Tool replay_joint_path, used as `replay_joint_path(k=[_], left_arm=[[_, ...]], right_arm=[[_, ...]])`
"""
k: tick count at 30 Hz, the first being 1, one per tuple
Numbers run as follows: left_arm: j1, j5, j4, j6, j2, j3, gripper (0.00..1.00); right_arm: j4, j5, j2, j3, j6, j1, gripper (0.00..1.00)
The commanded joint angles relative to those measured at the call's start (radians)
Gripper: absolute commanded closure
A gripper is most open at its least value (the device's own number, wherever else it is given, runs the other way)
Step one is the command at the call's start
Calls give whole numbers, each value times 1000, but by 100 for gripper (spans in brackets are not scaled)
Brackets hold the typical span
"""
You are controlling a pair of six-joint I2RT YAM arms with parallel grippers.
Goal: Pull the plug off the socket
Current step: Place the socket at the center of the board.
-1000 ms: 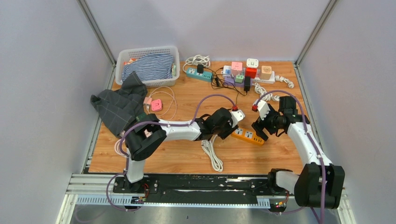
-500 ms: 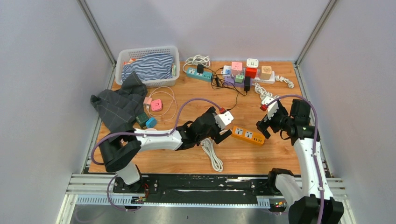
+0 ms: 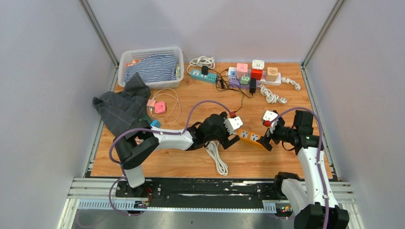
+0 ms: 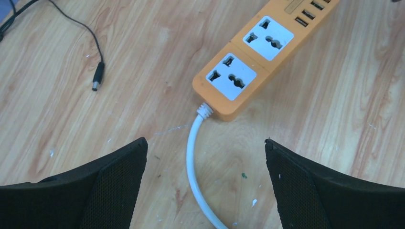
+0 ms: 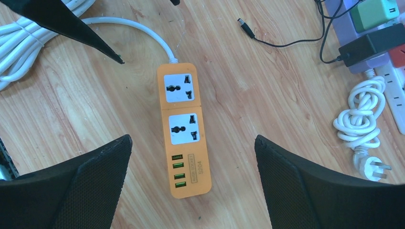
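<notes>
Watch out: the orange power strip (image 5: 184,129) lies straight down the middle of the gap in the right jaws, USB end nearest, and both of its sockets are bare in each wrist view. I would judge that a squeeze here finds no plug and only drags the strip across the bench (image 3: 191,162). The left jaws stand wide and hold nothing. The strip's cord end sits just ahead of them, and the white cord (image 4: 196,157) runs back through their gap, so closing could pinch that cord. The right jaws are just as wide and equally unladen. A left finger (image 5: 71,28) already shows just beyond them, so you risk knocking one arm into the other if either pushes on. The only seated plugs I can make out are well beyond both, such as the black adapter (image 3: 204,70) in the teal strip (image 3: 200,75). Against half a second ago, the right arm has risen over the strip's near end and the left has edged closer, while the strip has not shifted.
</notes>
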Motion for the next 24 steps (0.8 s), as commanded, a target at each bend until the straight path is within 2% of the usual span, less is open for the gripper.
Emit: replay_joint_path(k=[1,4,6,17,24], left_arm=[[41,134,10,-31,26,39,9],[60,224,8,-30,68,54,23],[65,263,8,-28,99,62,28],[78,213,-11,-52,185,121,30],[83,240,-47,-50,225,159,40]], right_arm=[[-22,-18,-4,-5,-39,-24,1],[-22,-13,-4,-6,-36,-42,2],[-23,-18,-6,-8,-32,-59,2],[-31,-58,-8,-17,-31,-112,3],[-34,-75,-10,-19,-33,-127,3]])
